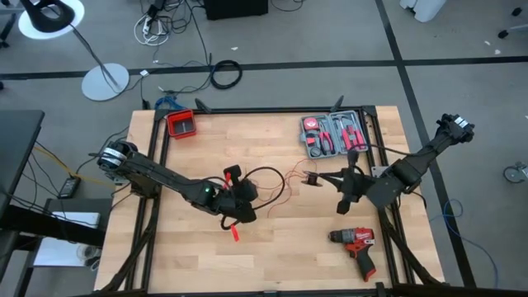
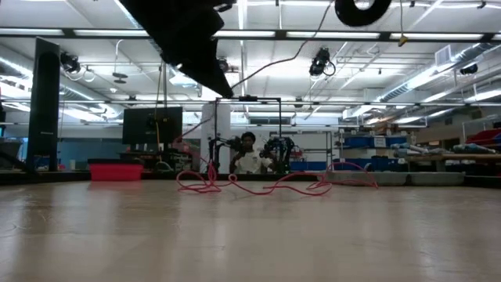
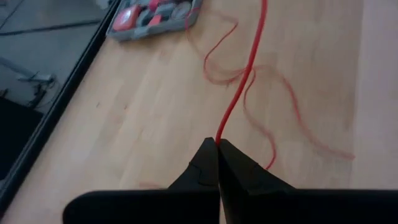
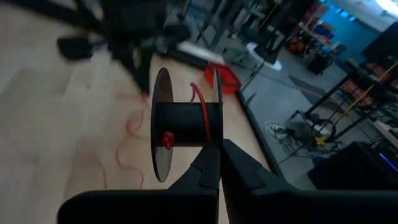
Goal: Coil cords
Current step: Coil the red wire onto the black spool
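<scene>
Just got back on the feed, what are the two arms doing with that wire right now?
The left gripper is shut on the thin red wire, lifted over the middle of the wooden table. The right gripper is shut on a small black spool with a turn or so of red wire on it. Most of the wire lies loose on the table, so the coiling looks barely begun.
</scene>
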